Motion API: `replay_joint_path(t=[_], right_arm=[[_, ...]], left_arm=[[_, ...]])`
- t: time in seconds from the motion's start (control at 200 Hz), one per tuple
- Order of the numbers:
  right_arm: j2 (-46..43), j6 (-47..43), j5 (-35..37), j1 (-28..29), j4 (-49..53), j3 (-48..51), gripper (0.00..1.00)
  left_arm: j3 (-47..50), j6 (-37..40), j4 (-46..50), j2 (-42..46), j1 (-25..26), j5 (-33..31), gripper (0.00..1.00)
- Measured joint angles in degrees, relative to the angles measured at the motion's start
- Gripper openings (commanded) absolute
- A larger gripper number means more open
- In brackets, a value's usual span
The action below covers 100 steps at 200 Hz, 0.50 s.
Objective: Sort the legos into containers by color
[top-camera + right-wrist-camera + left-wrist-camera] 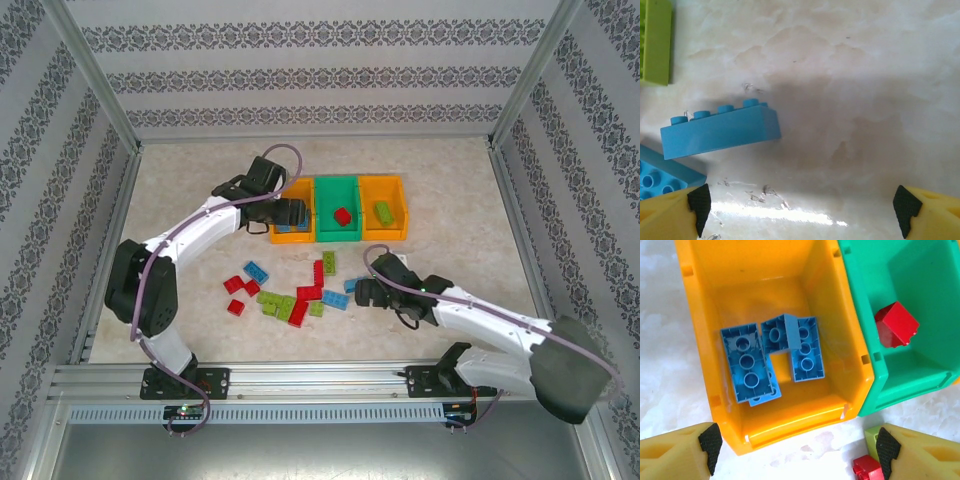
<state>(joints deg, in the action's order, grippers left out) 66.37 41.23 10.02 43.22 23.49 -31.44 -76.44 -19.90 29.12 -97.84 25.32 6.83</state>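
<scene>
Newbie: why is the left gripper (797,447) parked right over the left orange bin (700,315)? Its fingers are spread wide and there's nothing between them.

Regular: that bin is where blue goes. You can see the blue bricks (747,365) lying on its floor, one partly on top of another. Open and empty above it reads to me as the drop spot for blue. Next door the green bin (920,270) holds one red brick (896,325), and in the top view the right orange bin (385,236) has a green brick (383,211) in it. So bin colour doesn't match brick colour; each bin just takes one colour.

Newbie: ok, and the right gripper (802,207)?

Regular: also wide open and empty, hanging low over the table (865,75). A long blue brick (720,131) sits ahead of it and off to the left, studs pointing away from the camera, and neither pad touches it. My guess is it's lining up a pick, since that brick is on the edge of the loose pile (290,300) and easy to reach. It would have to slide left first so the fingers straddle the brick.

Newbie: so how far along is it?

Regular: early-ish, I'd say. The pile between the bins and the arm bases has lots of red, blue and green in it.
</scene>
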Motion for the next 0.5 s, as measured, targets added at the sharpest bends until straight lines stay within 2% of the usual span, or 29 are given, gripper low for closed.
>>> replay_joint_path(t=[0.105, 0.24, 0.5], right_arm=[[5.84, -0.02, 0.24, 2.54, -0.37, -3.41, 0.98], [10.14, -0.72, 0.52, 4.68, -1.64, -6.54, 0.98], [17.03, -2.6, 1.57, 4.63, -2.64, -10.23, 0.98]], left_arm=[[2.19, -0.07, -0.02, 0.74, 0.13, -0.48, 1.0], [5.2, -0.2, -0.31, 2.64, 0.13, -1.38, 1.0], [9.05, -0.26, -1.33, 7.61, 0.13, -2.64, 1.0]])
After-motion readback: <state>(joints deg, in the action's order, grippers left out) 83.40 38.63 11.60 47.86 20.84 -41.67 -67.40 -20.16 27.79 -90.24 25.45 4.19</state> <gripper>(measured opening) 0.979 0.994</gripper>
